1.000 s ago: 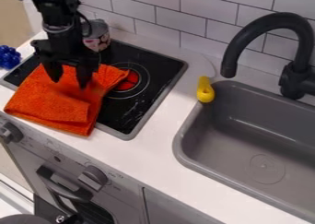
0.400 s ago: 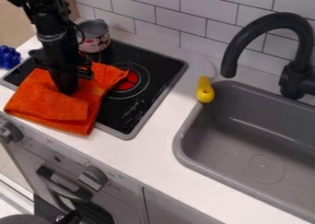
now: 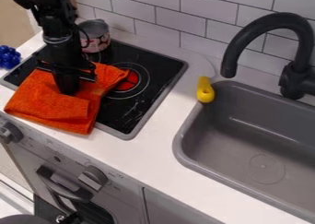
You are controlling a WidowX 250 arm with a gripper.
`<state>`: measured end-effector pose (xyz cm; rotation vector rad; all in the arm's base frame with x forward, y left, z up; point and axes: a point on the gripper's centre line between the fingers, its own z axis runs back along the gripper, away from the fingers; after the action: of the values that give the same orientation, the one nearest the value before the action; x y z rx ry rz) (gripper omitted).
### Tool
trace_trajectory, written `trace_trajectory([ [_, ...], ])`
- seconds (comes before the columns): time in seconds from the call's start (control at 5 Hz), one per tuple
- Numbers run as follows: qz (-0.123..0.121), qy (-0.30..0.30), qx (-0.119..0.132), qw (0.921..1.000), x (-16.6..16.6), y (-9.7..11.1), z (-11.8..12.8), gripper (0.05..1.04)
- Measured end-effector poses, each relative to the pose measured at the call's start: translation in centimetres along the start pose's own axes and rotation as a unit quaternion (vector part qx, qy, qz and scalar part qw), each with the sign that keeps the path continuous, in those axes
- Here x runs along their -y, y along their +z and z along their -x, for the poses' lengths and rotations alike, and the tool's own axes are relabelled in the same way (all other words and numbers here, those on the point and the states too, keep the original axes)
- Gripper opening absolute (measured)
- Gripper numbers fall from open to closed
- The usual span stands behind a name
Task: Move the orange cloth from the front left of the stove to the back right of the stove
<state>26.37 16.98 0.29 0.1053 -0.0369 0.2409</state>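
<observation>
My gripper (image 3: 69, 92) is at the upper left, pointing down over the stove, its fingers drawn together on the orange cloth (image 3: 52, 109). Their tips meet the cloth's upper middle, and a fold of it seems pinched between them. The cloth lies bunched across the left part of the black cooktop (image 3: 144, 105), its lower edge reaching over the front rim. Just behind the gripper stands an open metal can (image 3: 96, 42) with a pinkish label.
Blue berry-like balls (image 3: 8, 57) sit at the far left edge. A yellow object (image 3: 205, 90) lies by the corner of the grey sink (image 3: 249, 131), with a black faucet (image 3: 271, 22) above. Control knobs (image 3: 93, 176) line the stove's front, and a tiled wall runs behind.
The gripper's fingers were spread over the cloth and have come together on it. The wrist has turned and shifted slightly, uncovering more of the can. The cloth has hardly moved.
</observation>
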Motion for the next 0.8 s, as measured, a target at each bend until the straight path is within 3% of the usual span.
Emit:
trace_trajectory([
  [0.4, -0.011, -0.038, -0.023, 0.9990, 2.7, 0.0, 0.2, 0.052],
  [0.8, 0.025, -0.056, 0.004, 0.9981, 7.9, 0.5, -0.5, 0.052],
])
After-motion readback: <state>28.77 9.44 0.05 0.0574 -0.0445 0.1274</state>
